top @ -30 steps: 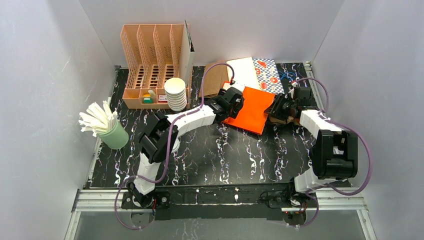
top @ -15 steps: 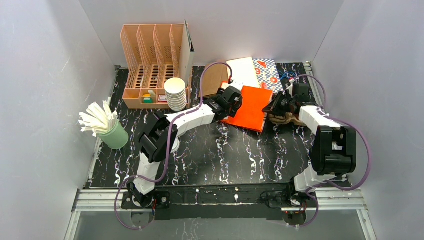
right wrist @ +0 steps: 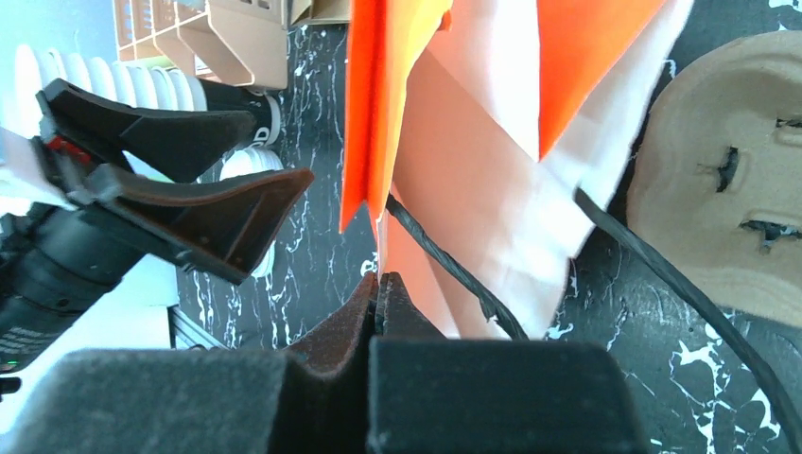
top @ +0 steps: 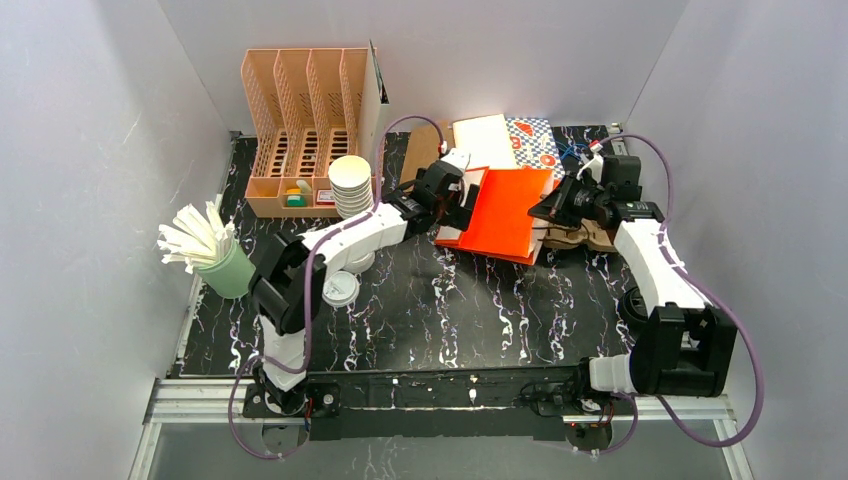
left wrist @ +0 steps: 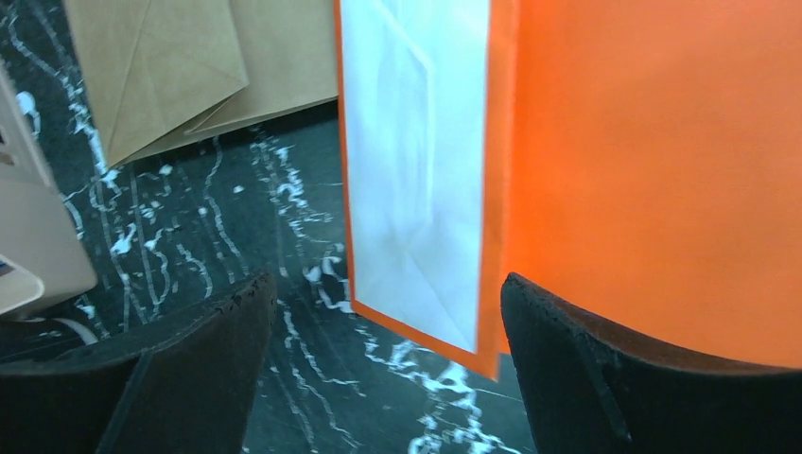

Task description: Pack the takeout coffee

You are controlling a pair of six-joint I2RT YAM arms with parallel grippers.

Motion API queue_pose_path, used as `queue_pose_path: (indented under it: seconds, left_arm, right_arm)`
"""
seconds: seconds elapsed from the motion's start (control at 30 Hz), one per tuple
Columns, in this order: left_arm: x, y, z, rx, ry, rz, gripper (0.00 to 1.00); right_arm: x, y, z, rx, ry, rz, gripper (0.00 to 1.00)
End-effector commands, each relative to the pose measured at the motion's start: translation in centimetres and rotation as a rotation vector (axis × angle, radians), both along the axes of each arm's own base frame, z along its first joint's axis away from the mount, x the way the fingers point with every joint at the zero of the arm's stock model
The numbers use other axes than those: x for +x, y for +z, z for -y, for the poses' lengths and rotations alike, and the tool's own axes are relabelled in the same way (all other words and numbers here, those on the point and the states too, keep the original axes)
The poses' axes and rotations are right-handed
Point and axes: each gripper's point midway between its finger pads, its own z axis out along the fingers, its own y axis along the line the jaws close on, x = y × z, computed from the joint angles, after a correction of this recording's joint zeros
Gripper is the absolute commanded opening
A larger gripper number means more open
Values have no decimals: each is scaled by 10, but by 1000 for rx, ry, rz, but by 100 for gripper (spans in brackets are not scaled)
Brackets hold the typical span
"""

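Note:
An orange paper bag (top: 505, 210) with a white lining and black cord handles lies tilted at the table's back middle. My right gripper (top: 548, 208) is shut on its rim, and the right wrist view shows the paper edge pinched at the jaws (right wrist: 378, 277). On the bag's left, my left gripper (top: 462, 195) is open, and the bag's corner (left wrist: 487, 364) hangs free between its fingers (left wrist: 388, 284). White cup (top: 340, 288) lids lie by the left arm's elbow. A dark round cup top (top: 632, 300) peeks out beside the right arm.
A moulded cardboard cup carrier (top: 590, 235) lies under the right wrist. Brown and patterned paper bags (top: 500, 140) lie behind the orange one. A stack of white cups (top: 350, 190), a peach desk organiser (top: 300, 130) and a green holder of white sticks (top: 225, 270) fill the left side.
The right gripper shut on the bag's rim and moved up, raising that side. The left gripper opened and rose slightly, its arm uncovering the white cup lids.

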Motion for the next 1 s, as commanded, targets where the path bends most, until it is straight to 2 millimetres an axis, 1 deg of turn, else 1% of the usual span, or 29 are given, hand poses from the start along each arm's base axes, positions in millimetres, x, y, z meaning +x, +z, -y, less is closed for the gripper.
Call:
queue_pose_path:
  seconds: [0.0,0.1,0.17,0.3,0.5,0.63,0.7,0.77,0.83,0.87,0.9,0.97]
  left_arm:
    - [-28,64,25,-223,-102,-7,88]
    - [-34,74,33,-271,-134,-13,91]
    - [-32,72,35,-271,-135,-17,91]
    - [-28,57,39,-236,-130,-53,88]
    - [-20,39,51,-248,-119,-81,87]
    - [-21,26,59,-262,-140,-111,87]
    - [-22,19,57,-249,-130,-119,85]
    - [-18,11,46,-233,-83,-122,79]
    - [-16,4,36,-260,-54,-149,60]
    - [-16,0,33,-284,-51,-170,53]
    - [-14,-4,29,-302,-41,-184,50]
    - [-16,-12,24,-329,-39,-217,49]
  right_arm:
    - [-12,38,-4,-5,49,68,1]
    - [-18,45,-4,-3,55,70,1]
    - [-21,50,-5,-1,60,78,1]
    - [-26,61,-5,-5,61,97,1]
    - [-34,76,-4,-16,65,106,1]
    - [-40,86,-2,-34,60,119,1]
    - [-42,90,0,-49,54,121,1]
    - [-45,93,5,-72,35,121,1]
    - [-46,99,10,-101,13,133,1]
    - [-46,103,10,-106,11,142,1]
    - [-48,104,11,-109,11,144,1]
    - [-49,111,11,-113,13,151,1]
